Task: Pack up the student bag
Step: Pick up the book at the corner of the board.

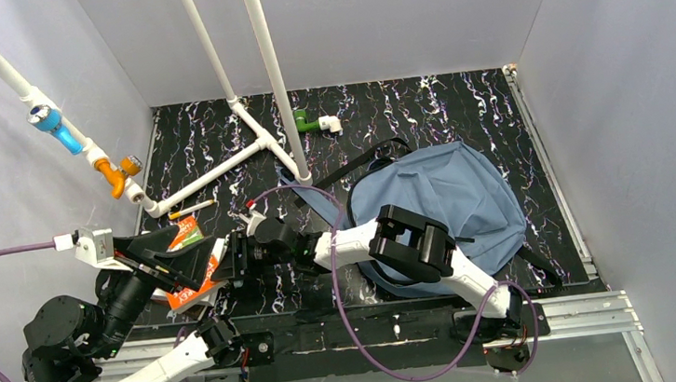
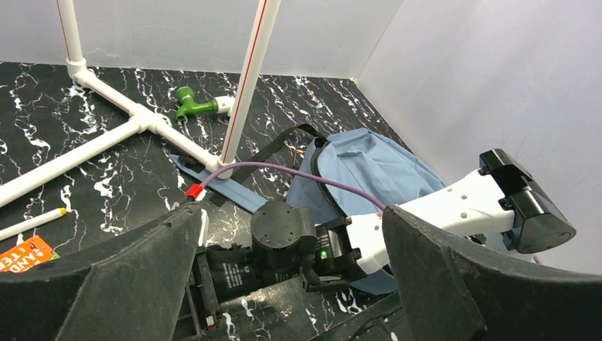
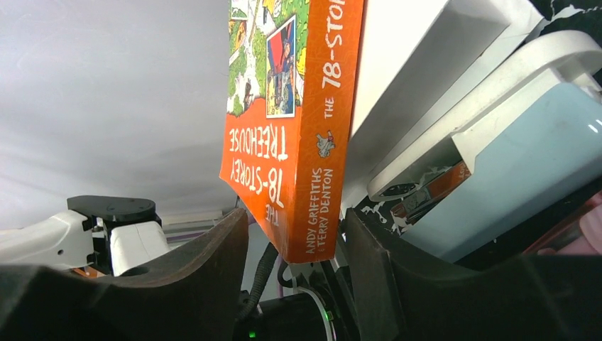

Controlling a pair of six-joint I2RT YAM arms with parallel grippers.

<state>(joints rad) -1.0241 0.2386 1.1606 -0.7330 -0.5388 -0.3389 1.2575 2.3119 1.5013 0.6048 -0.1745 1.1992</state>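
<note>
2 fingers of right gripper (image 3: 294,234) straddle book (image 3: 284,106), grip unclear; edge hold could slip before bag (image 1: 446,190). Left gripper (image 2: 291,213) gapes.

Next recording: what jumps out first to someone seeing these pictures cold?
The bright orange book, The 78-Storey Treehouse, fills the right wrist view, its lower corner between the fingers of the right claw. From above, the slate-blue student bag lies slumped on the right half of the black marbled table, with white pipes rising at the back left.
</note>
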